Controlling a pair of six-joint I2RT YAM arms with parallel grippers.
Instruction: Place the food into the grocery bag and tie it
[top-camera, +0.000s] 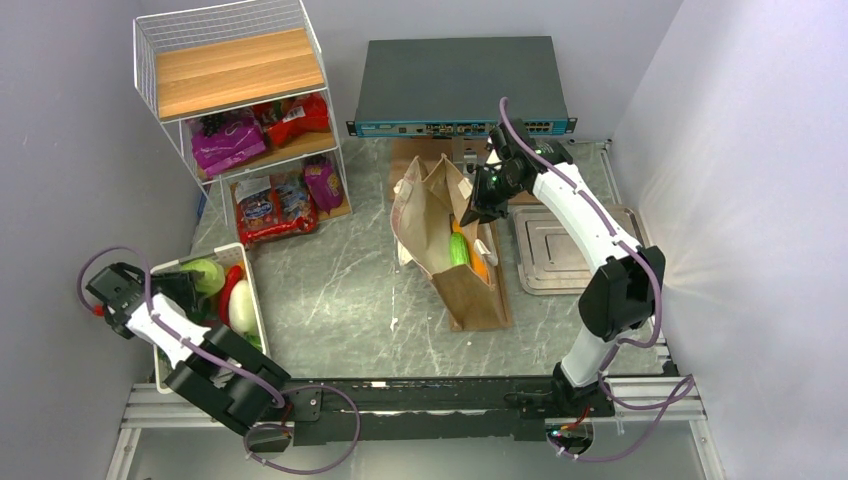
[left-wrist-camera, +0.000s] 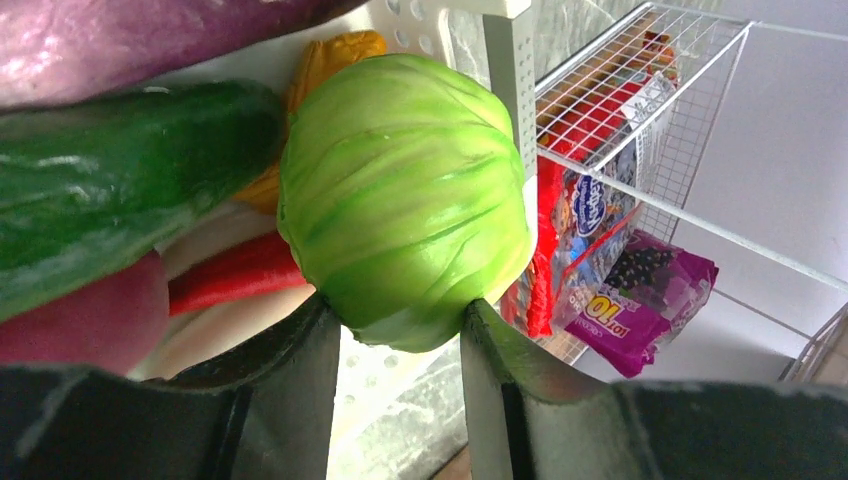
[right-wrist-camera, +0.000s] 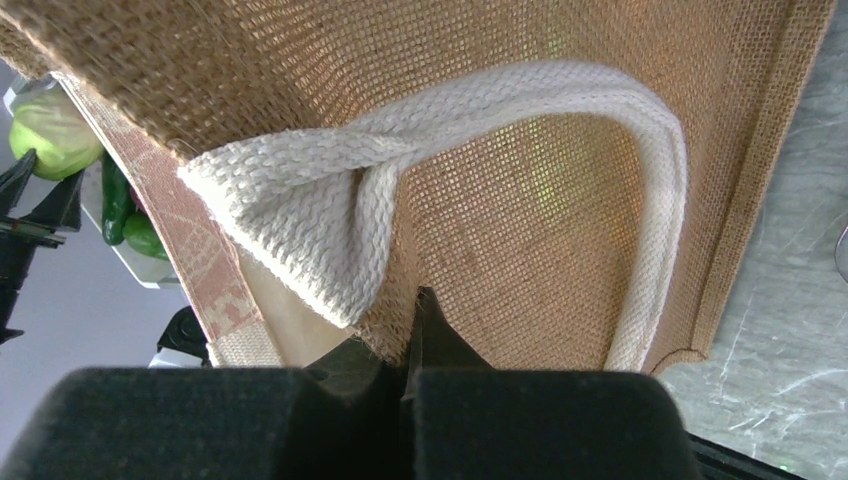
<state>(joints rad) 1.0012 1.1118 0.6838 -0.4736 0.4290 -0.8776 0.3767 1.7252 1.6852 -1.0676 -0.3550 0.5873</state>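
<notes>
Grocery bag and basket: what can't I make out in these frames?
Grocery bag contents, top view: its walls hide all but green and orange pieces at the mouth.
Basket, top view: left arm covers part.
Left wrist view: cabbage blocks items behind it.
Right wrist view: bag fabric blocks its inside.

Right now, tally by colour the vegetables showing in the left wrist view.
Green: 2, cabbage gripped by the left tool, cucumber
Purple piece: 1
Red pepper: 1
Pink piece: 1
Yellow-orange piece: 1
White piece: 1
Total: 7
</notes>
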